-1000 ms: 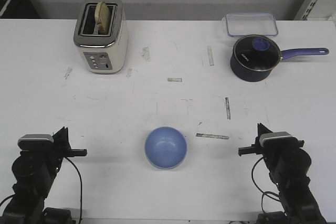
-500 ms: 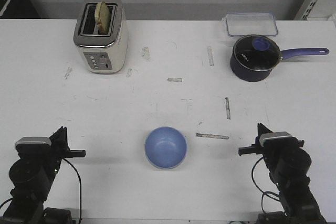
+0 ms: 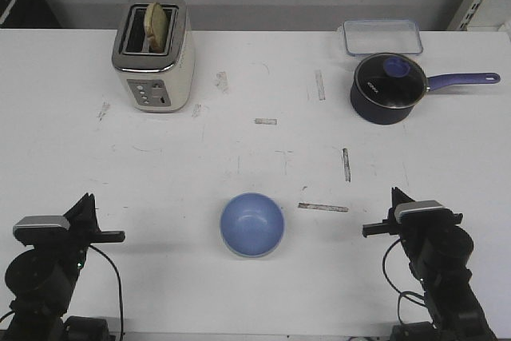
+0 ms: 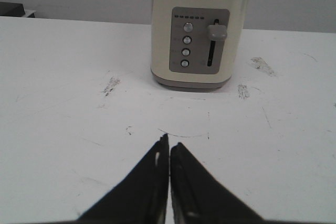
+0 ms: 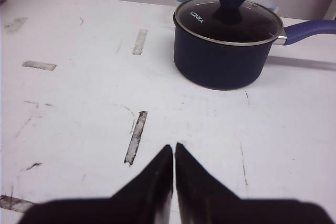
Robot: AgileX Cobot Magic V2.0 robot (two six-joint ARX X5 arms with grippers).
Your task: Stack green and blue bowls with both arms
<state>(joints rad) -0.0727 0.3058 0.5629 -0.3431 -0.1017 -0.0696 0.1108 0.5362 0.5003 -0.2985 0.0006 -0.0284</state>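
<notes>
Blue bowl [image 3: 252, 224] sits between left gripper [image 3: 120, 235] and right gripper [image 3: 366, 231].

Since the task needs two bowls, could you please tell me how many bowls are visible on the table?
1. Only the blue bowl shows, near the front middle of the table, between the two arms. No green bowl is visible in any view; it may sit nested under the blue one.

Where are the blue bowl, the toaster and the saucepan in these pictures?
blue bowl [image 3: 252, 224]: front view, on the inside bottom.
toaster [image 4: 199, 35]: left wrist view, on the grey control panel.
saucepan [image 5: 220, 59]: right wrist view, on the dark side wall.
</notes>
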